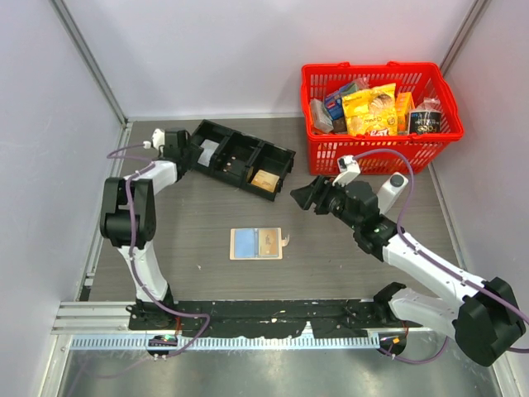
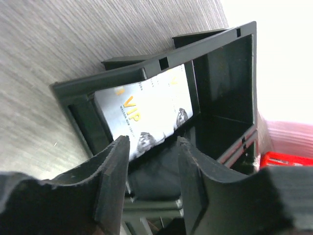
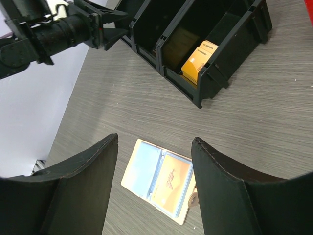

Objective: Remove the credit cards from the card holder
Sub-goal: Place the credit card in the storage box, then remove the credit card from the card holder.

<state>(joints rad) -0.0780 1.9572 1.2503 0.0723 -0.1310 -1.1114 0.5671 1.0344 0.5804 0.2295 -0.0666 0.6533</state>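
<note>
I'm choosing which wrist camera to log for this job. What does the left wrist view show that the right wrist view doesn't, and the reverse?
Only the left wrist view: a white card marked VIP lying in an end compartment, and a corner of the red basket.
Only the right wrist view: the wallet lying open, an orange card in one half, a second orange card standing in a tray compartment, and the open right gripper.
Both: the black tray, the table and the open left gripper at the tray.
</note>
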